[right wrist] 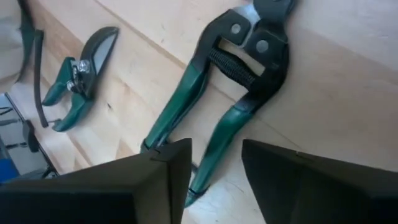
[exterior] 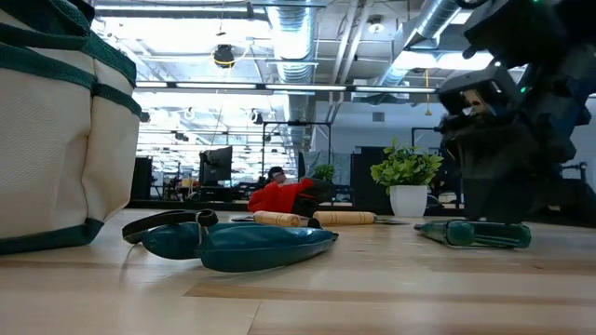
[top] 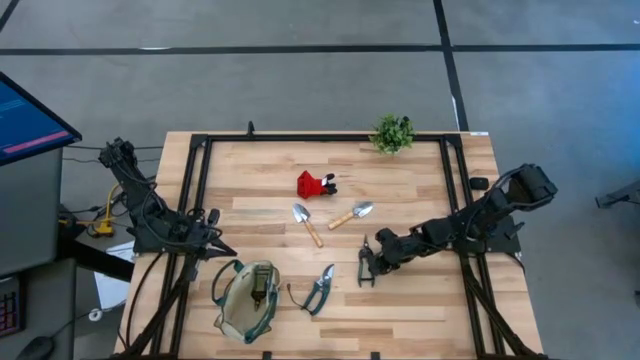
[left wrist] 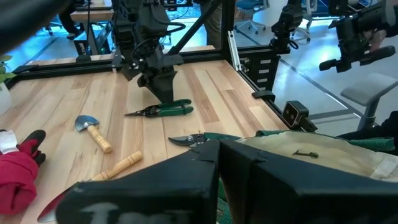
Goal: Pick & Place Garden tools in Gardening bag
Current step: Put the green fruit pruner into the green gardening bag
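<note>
Right gripper (top: 366, 268) hangs low over the green-handled snips (right wrist: 214, 106), its two fingers spread with a clear gap, straddling the ends of the handles without pinching anything; in its wrist view the snips lie flat on the wood, untouched. On the table seen from above, these snips (top: 364, 262) sit at about five o'clock from the centre.

The teal pruning shears (top: 320, 290) lie just beside them toward the eight o'clock side, and the canvas bag (top: 248, 300) stands farther out at seven o'clock, near the front edge, its mouth open upward. Two wooden-handled trowels (top: 307, 224) (top: 351, 215) lie near the middle of the table, with the red-and-black tool (top: 313, 185) just beyond them at twelve o'clock, and a small potted plant (top: 392, 133) at the far edge around one o'clock.

Left gripper (top: 212, 247) waits just beside the bag on its eleven o'clock side, fingers pressed together and holding nothing.

By the look of it, one tool is in the bag already and the step in hand is the grasp on the snips. Next, the right fingers need to settle lower around both handles, close firmly, lift, and carry toward seven o'clock, clearing the shears on the way to the bag's mouth.
</note>
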